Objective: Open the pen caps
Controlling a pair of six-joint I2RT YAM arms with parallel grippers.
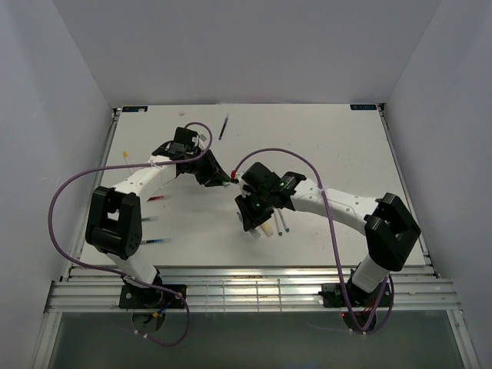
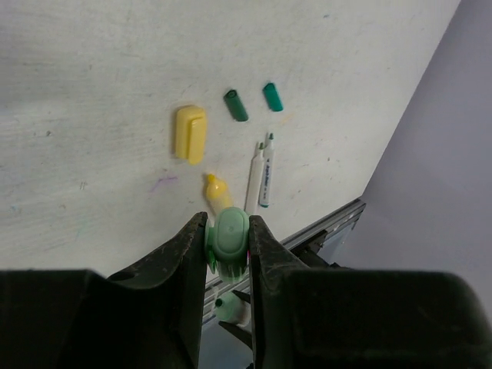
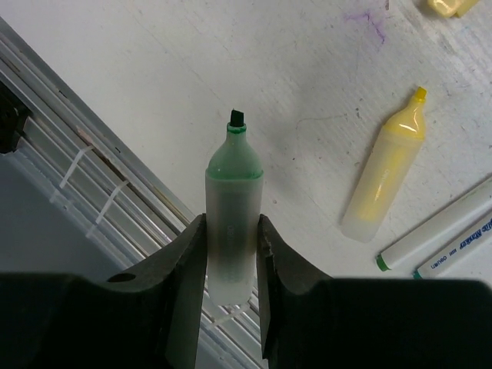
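My left gripper is shut on a pale green pen cap and holds it above the table. The cap is off its highlighter. My right gripper is shut on the green highlighter barrel, its dark tip bare; the tip also shows below the cap in the left wrist view. On the table lie a yellow cap, two dark teal caps, an uncapped yellow highlighter and two thin uncapped pens. In the top view the left gripper and right gripper are close together mid-table.
A black pen lies at the back of the table. A red pen and a blue pen lie at the left beside the left arm. The metal rail runs along the near edge.
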